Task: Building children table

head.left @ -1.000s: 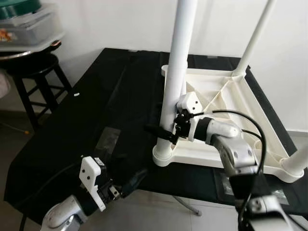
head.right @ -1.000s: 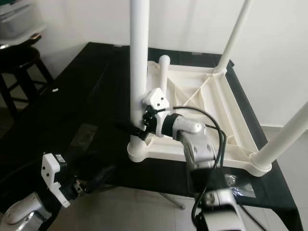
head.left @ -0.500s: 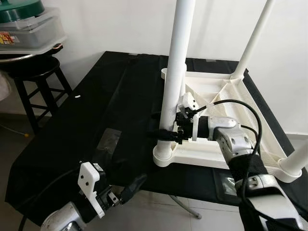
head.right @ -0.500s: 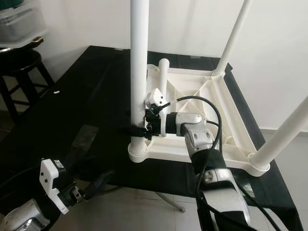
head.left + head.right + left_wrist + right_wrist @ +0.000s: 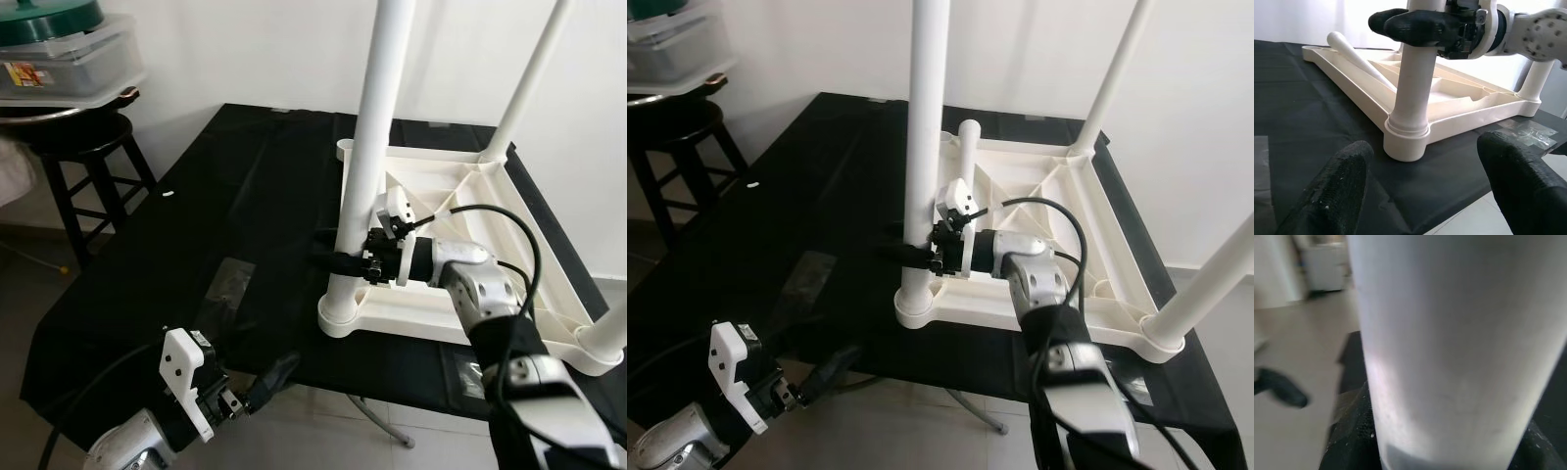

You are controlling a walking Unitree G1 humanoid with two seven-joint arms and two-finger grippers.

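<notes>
Left eye view: taking the near leg (image 5: 364,176) as the landmark and reading from the left, the stool (image 5: 83,147) with its lidded tub (image 5: 69,54) is seen well off to the left of the leg, beyond the black cloth (image 5: 196,255); the left gripper (image 5: 257,384) is held low, below and to the left of the leg's foot, off the cloth's front edge, its two fingers spread wide and nothing held between them; the leg itself stands upright in the near left corner socket of the upturned tabletop (image 5: 460,245), which lies on the cloth; a loose leg (image 5: 1359,58) is seen lying inside the tabletop, behind the near leg; the right gripper (image 5: 345,262) is clamped round the leg low down, a little above the socket, its fingers closed on either side of the tube; further legs (image 5: 524,83) rise from the corners to the right.

The step in hand is judged to be the seating of this leg; it would be done well if the grip were kept square to the tube, the push or twist directed straight down the socket's axis, and the leg kept from leaning; the tabletop may need to be steadied by the free gripper, lest it slide on the cloth.
</notes>
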